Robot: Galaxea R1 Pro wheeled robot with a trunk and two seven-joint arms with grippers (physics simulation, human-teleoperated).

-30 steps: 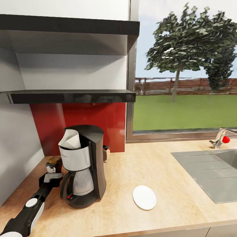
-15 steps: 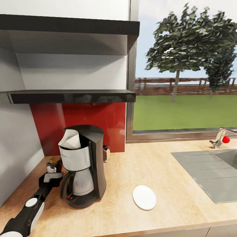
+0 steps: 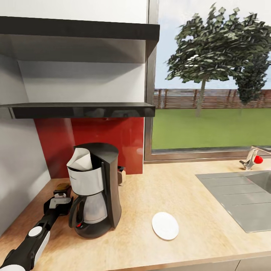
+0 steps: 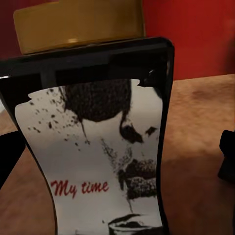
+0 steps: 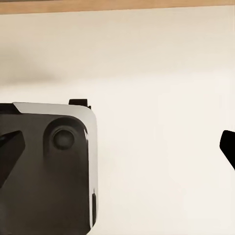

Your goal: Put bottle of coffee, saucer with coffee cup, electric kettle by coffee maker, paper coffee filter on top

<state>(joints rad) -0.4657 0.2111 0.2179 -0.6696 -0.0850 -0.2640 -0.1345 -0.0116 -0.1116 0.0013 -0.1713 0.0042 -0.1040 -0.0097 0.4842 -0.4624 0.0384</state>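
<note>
Gripper (image 3: 60, 195) of the left arm is seen low at the near left of the table (image 3: 180, 195), reached forward from the white and black forearm that enters from the lower left corner of the head view. It is set around the bottle of coffee (image 3: 62, 187), which stands upright on the table just left of the coffee maker (image 3: 96, 190) and near the red backsplash (image 3: 109, 139). In the left wrist view the bottle of coffee (image 4: 98, 147) is seen very close, its yellow-gold lid above a white label with dark print and red script; dark fingertips (image 4: 226, 156) are seen at either edge of that picture, apart from the jar's sides, so the gripper is spread wide with the jar between its fingers. Whether the pads touch the glass cannot be told.

A white paper filter (image 3: 81, 160) is seen in the top of the coffee maker, above its silvery front panel and glass carafe. The saucer (image 3: 165, 225) lies flat on the table to the right of the coffee maker, apart from it. A grey steel sink (image 3: 241, 199) is inset farther right, with a tap (image 3: 251, 158) bearing a red knob. Two dark shelves (image 3: 79, 110) are mounted above the coffee maker.

In the right wrist view a dark fingertip (image 5: 227, 147) of the right gripper is seen at each edge, set wide apart, before a pale surface and a black, white-edged part of the robot.
</note>
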